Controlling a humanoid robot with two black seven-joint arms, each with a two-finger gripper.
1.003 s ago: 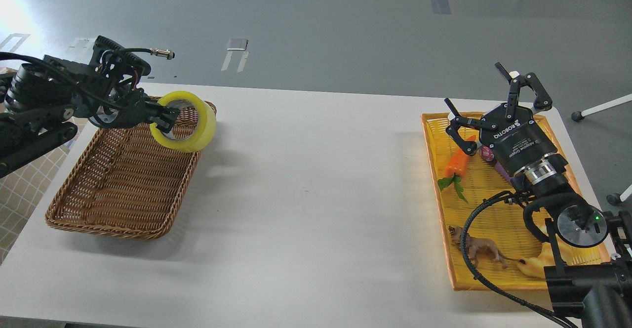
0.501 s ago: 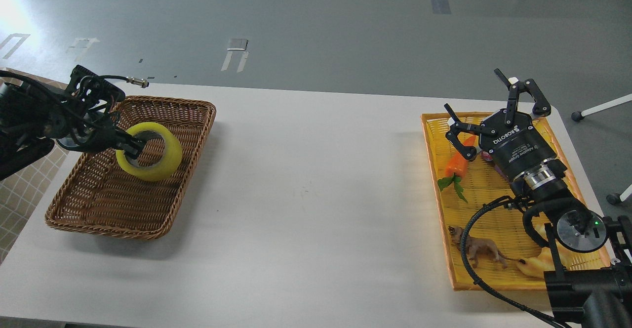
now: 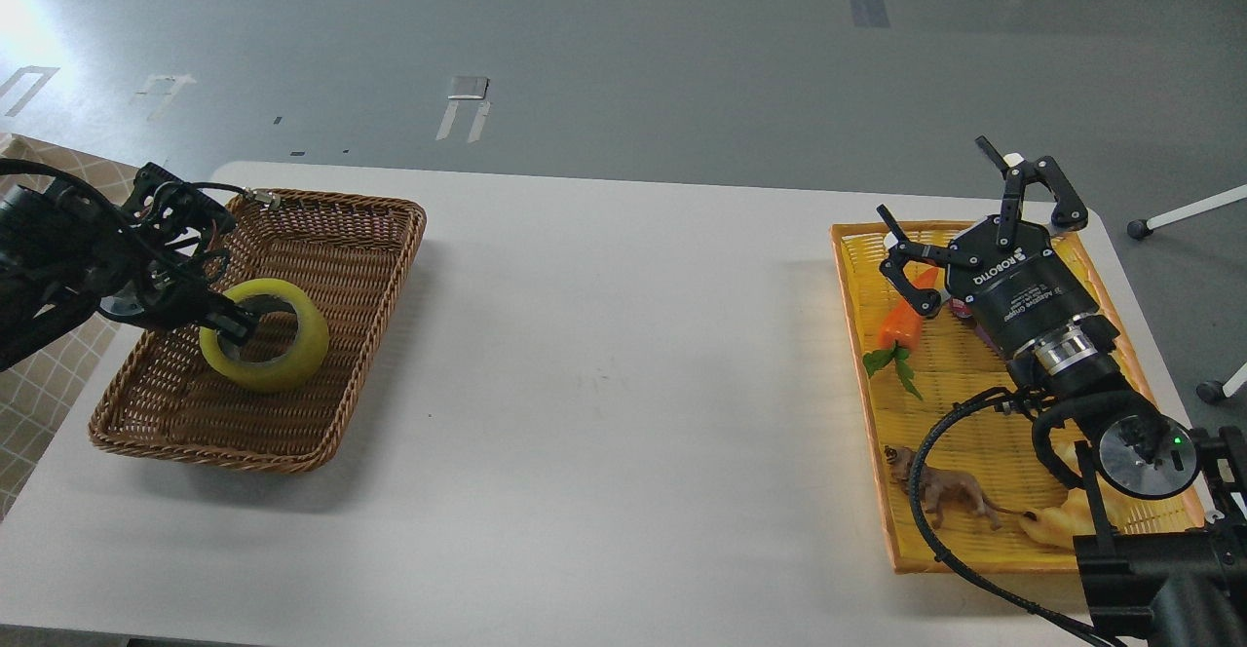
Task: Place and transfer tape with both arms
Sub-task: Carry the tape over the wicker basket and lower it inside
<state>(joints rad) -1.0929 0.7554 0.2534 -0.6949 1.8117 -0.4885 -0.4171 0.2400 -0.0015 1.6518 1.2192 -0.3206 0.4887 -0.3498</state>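
Observation:
The yellow tape roll [image 3: 278,345] is low inside the brown wicker basket [image 3: 321,413] at the left of the table, tilted; I cannot tell whether it touches the weave. My left gripper [image 3: 234,323] is shut on the tape, with fingers on its left rim and in its core. My right gripper [image 3: 974,204] is open and empty, its fingers spread above the far end of the yellow tray [image 3: 974,559] at the right.
The yellow tray holds an orange toy carrot [image 3: 901,323], a brown toy animal [image 3: 950,493] and a yellowish croissant-shaped toy [image 3: 1057,525]. The white table [image 3: 614,384] lies between basket and tray. My right arm covers part of the tray.
My left gripper has carried the tape from above the basket's far right corner down and leftward into the basket. My right gripper has not moved and stays open.

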